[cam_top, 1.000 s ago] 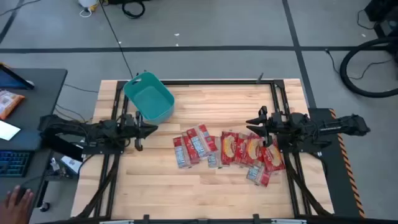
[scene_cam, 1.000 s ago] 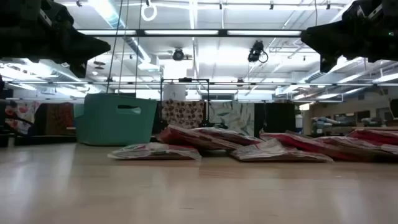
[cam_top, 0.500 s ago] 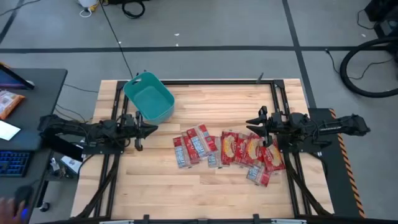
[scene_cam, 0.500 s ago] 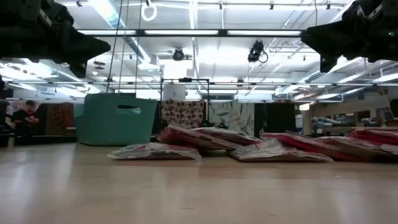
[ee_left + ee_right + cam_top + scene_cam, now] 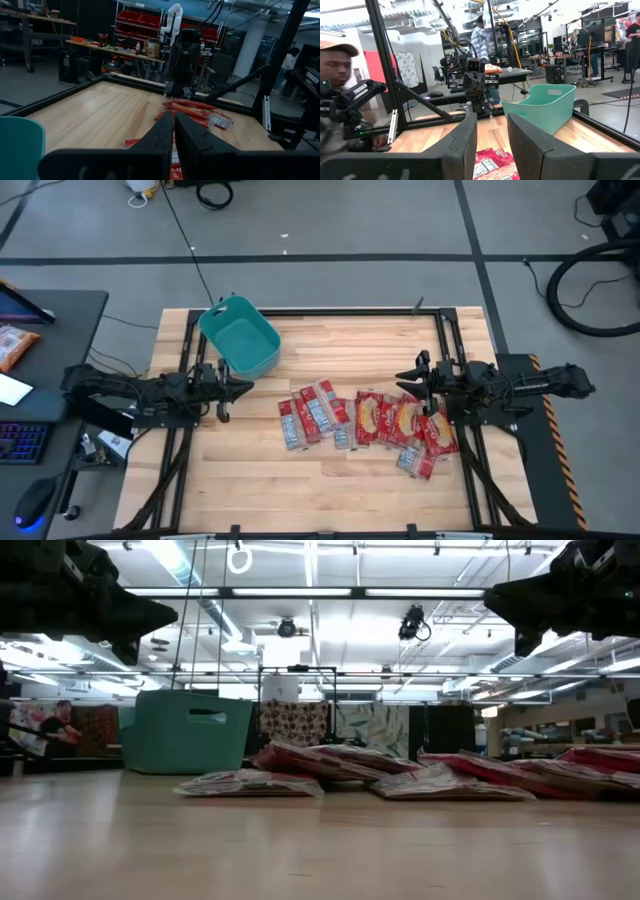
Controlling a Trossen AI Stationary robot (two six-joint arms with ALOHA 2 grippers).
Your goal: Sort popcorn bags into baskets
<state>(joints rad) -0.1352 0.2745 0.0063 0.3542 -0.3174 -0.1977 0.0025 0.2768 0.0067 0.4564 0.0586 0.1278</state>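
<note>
Popcorn bags [image 5: 370, 423] lie in a loose row across the middle of your table, and neither gripper holds any. Your right gripper [image 5: 407, 381] hovers with its fingers spread over the row's right end. Your left gripper [image 5: 246, 387] waits with fingers pressed together, well left of the row. Just beyond it stands the teal basket [image 5: 262, 333], near the table's far left corner.

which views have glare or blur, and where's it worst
Low view: bright ceiling lights leave both arms as dark silhouettes, and the near table is blurred. Right wrist view: washed-out white at the top, a person blurred at the edge. High view: even light, popcorn bags clear.
</note>
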